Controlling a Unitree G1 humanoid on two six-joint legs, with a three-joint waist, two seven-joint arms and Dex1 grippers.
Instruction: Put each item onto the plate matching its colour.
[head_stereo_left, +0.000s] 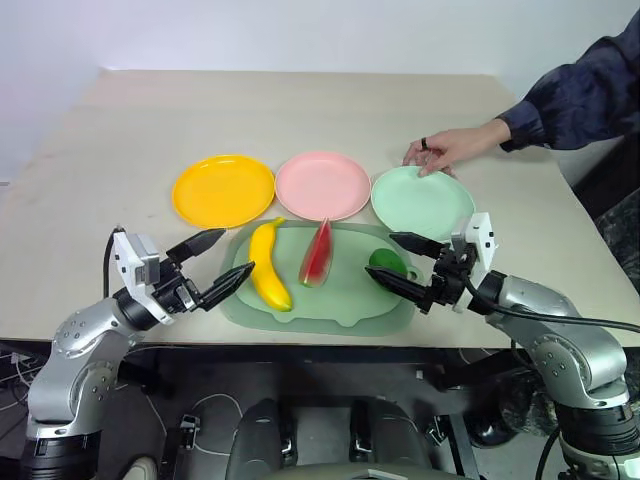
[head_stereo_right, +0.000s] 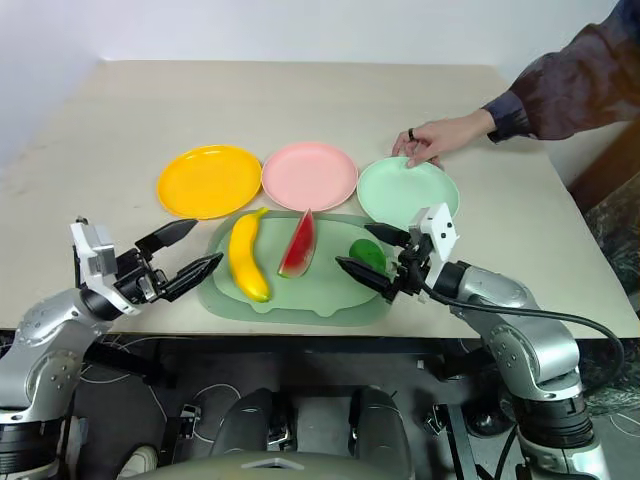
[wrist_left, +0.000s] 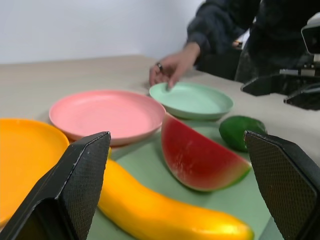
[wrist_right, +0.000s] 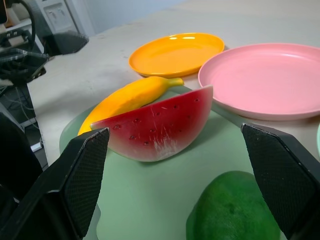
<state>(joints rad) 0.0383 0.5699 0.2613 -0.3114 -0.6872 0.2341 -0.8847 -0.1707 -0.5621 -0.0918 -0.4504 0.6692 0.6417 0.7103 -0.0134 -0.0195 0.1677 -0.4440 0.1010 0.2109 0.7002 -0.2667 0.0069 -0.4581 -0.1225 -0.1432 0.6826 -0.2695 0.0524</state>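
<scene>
Both grippers, left gripper (head_stereo_left: 225, 262) and right gripper (head_stereo_left: 395, 262), hover spread wide beside the green mat (head_stereo_left: 350, 300) on a pale table (head_stereo_left: 300, 110). Left wrist view: glossy banana (wrist_left: 165, 215), watermelon wedge (wrist_left: 197, 160) and green fruit (wrist_left: 240, 131) on the mat; yellow plate (wrist_left: 25, 155), pink plate (wrist_left: 107, 114), mint plate (wrist_left: 192, 99) beyond it, a hand (wrist_left: 170, 67) touching the mint.

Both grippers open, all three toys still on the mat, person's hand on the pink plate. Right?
Not quite: the person's hand rests on the rim of the mint plate, not the pink plate; the left eye view shows it. The rest holds: left gripper and right gripper are open, and banana, watermelon and green fruit lie on the mat.
</scene>
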